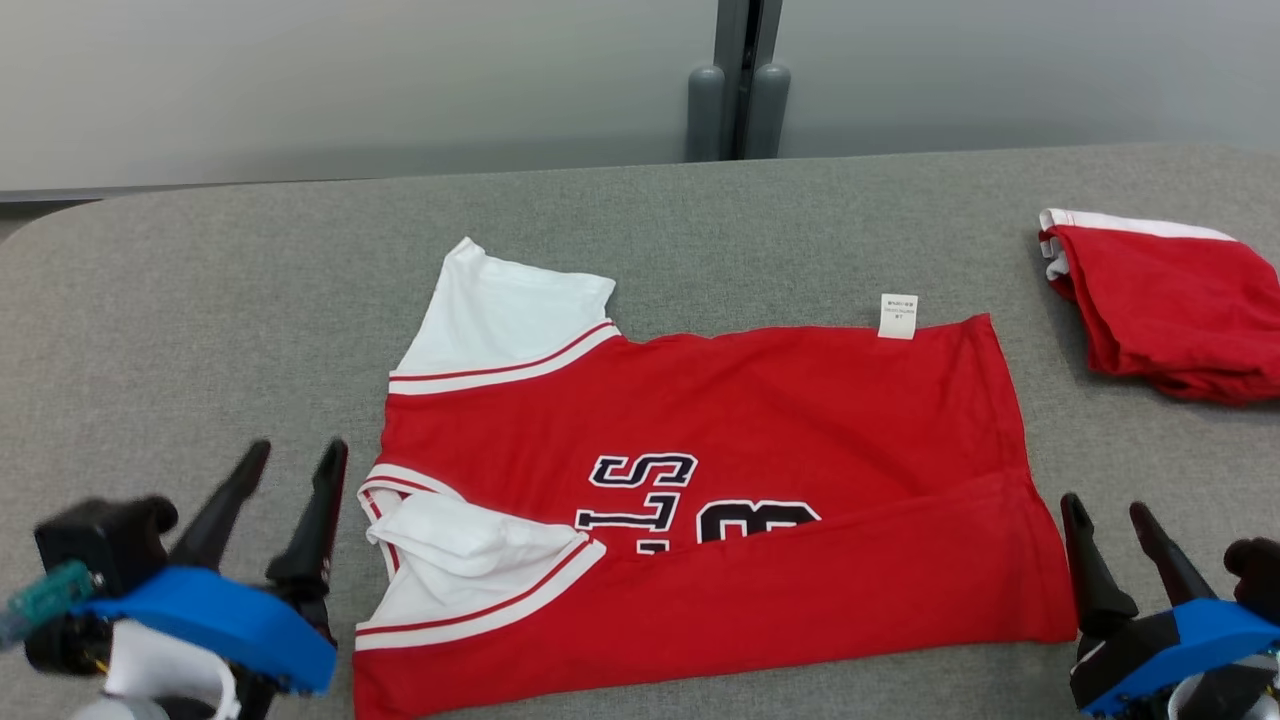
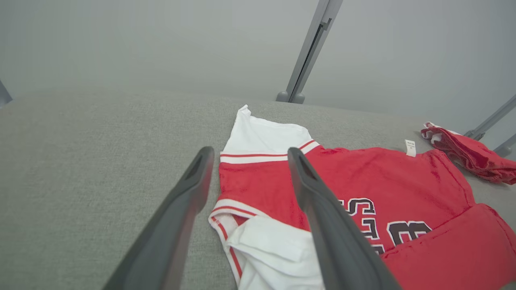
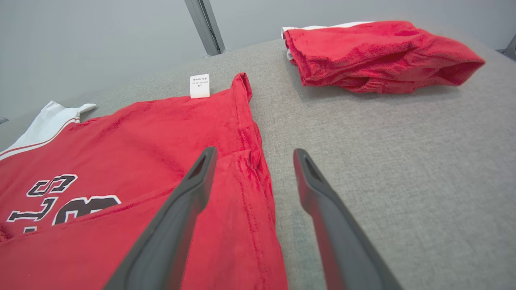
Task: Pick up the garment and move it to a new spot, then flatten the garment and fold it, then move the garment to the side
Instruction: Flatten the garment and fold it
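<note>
A: Where is the shirt?
B: The red shirt point(image 1: 760, 420) lies spread out on the grey table point(image 1: 180, 300), about the middle, with its neck end to the left and its hem to the right. Its near long edge is folded up over the body, and that fold covers the lower part of the black letters point(image 1: 650, 490)
A: And the sleeves?
B: The far sleeve point(image 1: 500, 310), white with red stripes, lies flat and points to the far side. The near sleeve point(image 1: 470, 560) is turned in and rumpled, lying on the folded part. A small white label point(image 1: 897, 316) sticks out at the far edge, near the hem
A: What about the two hands?
B: The left gripper point(image 1: 300, 447) sits at the near left, just beside the neck end, its fingers spread apart and grasping nothing. The right gripper point(image 1: 1105, 505) sits at the near right, just beside the hem corner, released in the same way
A: Anything else on the table?
B: A second red garment point(image 1: 1170, 310) with a white band lies bundled at the far right, well apart from the shirt. Behind the table a grey post point(image 1: 740, 80) stands against a pale wall point(image 1: 350, 80)
</note>
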Controlling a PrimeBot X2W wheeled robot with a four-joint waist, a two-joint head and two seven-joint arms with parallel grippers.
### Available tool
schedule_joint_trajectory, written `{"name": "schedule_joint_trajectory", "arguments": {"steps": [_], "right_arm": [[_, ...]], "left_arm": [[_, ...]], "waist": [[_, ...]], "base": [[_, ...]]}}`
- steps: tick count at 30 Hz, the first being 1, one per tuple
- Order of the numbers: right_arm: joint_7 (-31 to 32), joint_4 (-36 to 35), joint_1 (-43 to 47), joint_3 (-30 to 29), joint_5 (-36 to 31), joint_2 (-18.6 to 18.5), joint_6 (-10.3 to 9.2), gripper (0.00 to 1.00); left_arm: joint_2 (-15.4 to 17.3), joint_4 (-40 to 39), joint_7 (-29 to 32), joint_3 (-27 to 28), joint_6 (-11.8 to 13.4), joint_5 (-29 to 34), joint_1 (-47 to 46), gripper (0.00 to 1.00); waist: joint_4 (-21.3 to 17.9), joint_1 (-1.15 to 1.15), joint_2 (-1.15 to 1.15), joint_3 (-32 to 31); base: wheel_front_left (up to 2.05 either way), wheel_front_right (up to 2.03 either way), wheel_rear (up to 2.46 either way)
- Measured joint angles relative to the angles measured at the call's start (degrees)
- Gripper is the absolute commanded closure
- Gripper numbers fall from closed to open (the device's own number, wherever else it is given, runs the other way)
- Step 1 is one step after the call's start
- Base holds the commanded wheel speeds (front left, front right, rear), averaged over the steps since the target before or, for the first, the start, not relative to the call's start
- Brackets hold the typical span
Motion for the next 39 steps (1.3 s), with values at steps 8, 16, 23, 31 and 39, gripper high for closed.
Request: {"name": "schedule_joint_trajectory", "arguments": {"steps": [8, 16, 23, 31, 39], "right_arm": [[1.6, -3.6, -7.7, 4.0, -3.5, 0.0, 0.00, 0.00], [1.5, -3.9, -17.6, 10.2, -4.0, 0.0, 0.00, 0.00], [0.4, -3.2, -23.2, 13.0, -4.1, 0.0, 0.00, 0.00], [-1.2, -1.6, -25.3, 13.7, -3.7, 0.0, 0.00, 0.00], [-1.6, -0.1, -27.6, 14.1, -4.0, 0.0, 0.00, 0.00]], "left_arm": [[7.9, 3.2, 9.7, -2.1, -6.3, 4.8, -23.3, 0.00], [10.8, 15.0, 21.6, -5.0, -10.1, 4.3, -42.9, 0.00], [13.6, 23.7, 28.1, -7.3, -11.2, 2.4, -47.3, 0.00], [14.2, 29.1, 28.3, -7.2, -10.4, 3.0, -49.0, 0.00], [11.9, 29.2, 29.4, -7.5, -11.1, -2.2, -50.0, 0.83]], "waist": [[-3.0, 0.00, 0.00, 4.9], [-8.9, 0.01, 0.00, 13.2], [-13.3, 0.01, 0.00, 19.4], [-15.4, 0.01, 0.00, 22.8], [-15.2, 0.01, 0.00, 23.5]], "base": [[0.00, 0.00, 0.00], [0.00, 0.00, 0.00], [0.00, 0.00, 0.00], [0.00, 0.00, 0.00], [0.00, 0.00, 0.00]]}}
